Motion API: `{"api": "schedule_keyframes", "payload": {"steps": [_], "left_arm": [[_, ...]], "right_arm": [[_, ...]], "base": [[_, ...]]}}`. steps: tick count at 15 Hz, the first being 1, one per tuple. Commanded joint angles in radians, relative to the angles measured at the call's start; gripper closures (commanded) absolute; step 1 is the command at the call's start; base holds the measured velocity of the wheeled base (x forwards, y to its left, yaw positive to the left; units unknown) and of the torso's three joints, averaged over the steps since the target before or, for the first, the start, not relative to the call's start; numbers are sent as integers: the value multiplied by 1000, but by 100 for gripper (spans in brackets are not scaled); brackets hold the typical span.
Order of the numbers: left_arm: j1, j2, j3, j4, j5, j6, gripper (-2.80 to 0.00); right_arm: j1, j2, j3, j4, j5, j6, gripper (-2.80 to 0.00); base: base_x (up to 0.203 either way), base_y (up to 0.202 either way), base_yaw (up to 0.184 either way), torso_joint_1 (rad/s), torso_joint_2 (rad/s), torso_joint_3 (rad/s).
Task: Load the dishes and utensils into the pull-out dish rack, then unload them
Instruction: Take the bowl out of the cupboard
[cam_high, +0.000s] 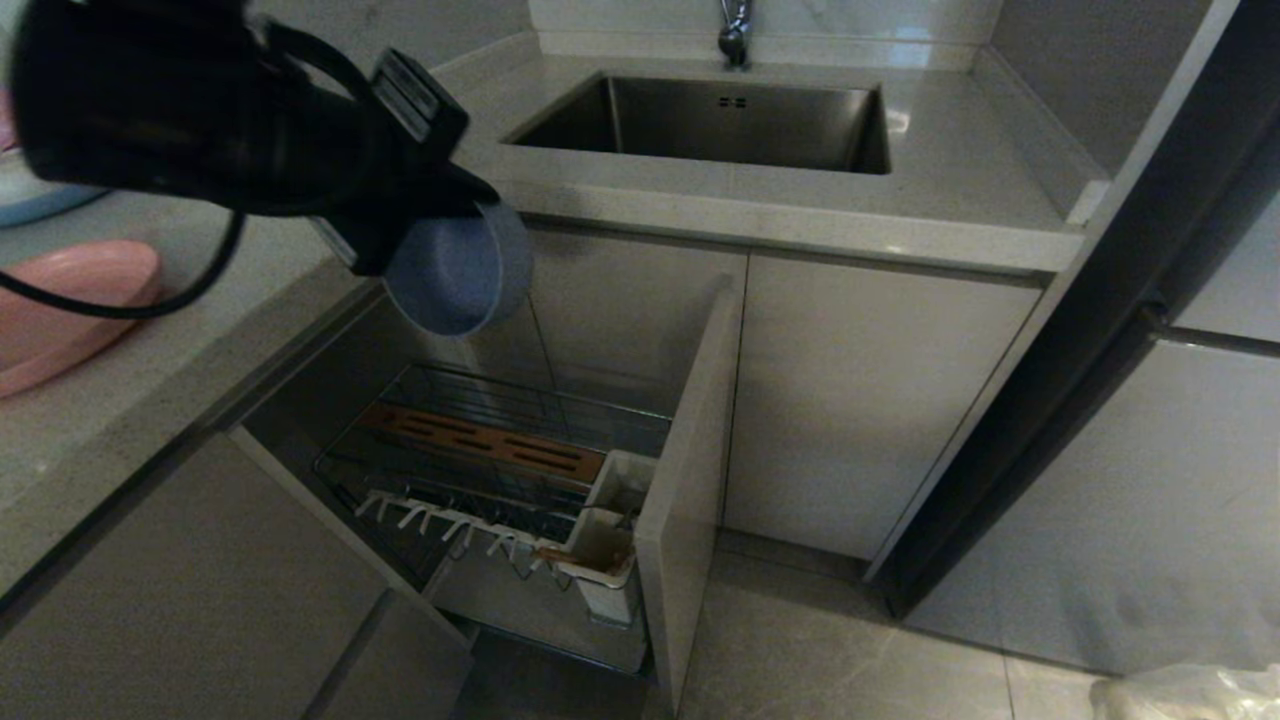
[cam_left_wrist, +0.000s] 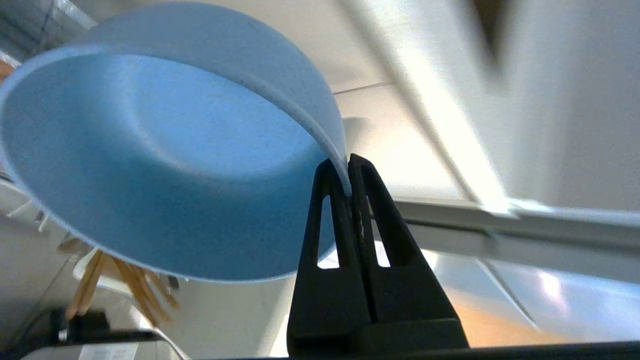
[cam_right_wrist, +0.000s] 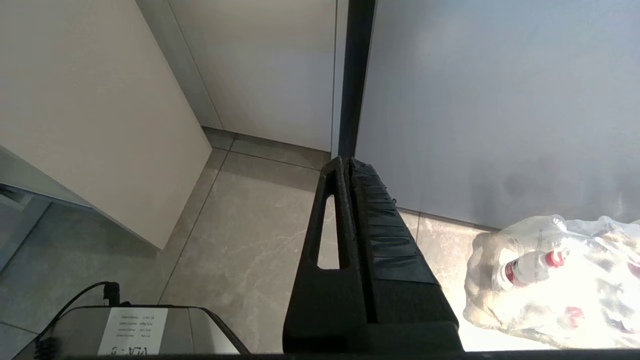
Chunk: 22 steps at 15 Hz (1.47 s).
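The left gripper (cam_left_wrist: 348, 172) pinches the rim of the blue-grey bowl (cam_high: 460, 270), its 2 fingers pressed onto the thin wall. The bowl hangs tilted in the air, above the far left part of the pull-out dish rack (cam_high: 480, 470) and level with the edge of the surface (cam_high: 120, 380). Below it, the rack stands drawn out of the cabinet, with its wooden strip (cam_high: 485, 440), a row of white pegs (cam_high: 440, 522) and 2 white utensil cups (cam_high: 605, 545) beside the beige front panel (cam_high: 690, 470). Chopsticks (cam_left_wrist: 132, 280) stand in the nearer cup. The salmon-pink plate (cam_high: 60, 305) rests on the surface at the left. The right gripper (cam_right_wrist: 348, 165) hangs over the floor (cam_right_wrist: 240, 235) with its fingers pressed together, holding nothing.
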Motion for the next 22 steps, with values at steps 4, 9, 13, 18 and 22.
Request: {"api": "schedule_keyframes", "payload": {"steps": [4,9,13,18,22], "left_arm": [[159,-267,-57,87,15,230,0],[522,-319,-102,221,8,498,0],[737,-243,-96,294,10,649,0],[858,-75,-130,306,9,669,0],[898,-3,-149,336,-27,676,0]], "right_arm": [[0,0,0,1,0,-1,0],[0,0,0,1,0,0,0],[1,0,0,1,0,-1,0],[0,0,0,1,0,0,0],[0,0,0,1,0,0,0]], "base": [[0,0,0,0,0,0],[0,0,0,0,0,0],[0,0,0,0,0,0],[0,0,0,0,0,0],[0,0,0,0,0,0]]}}
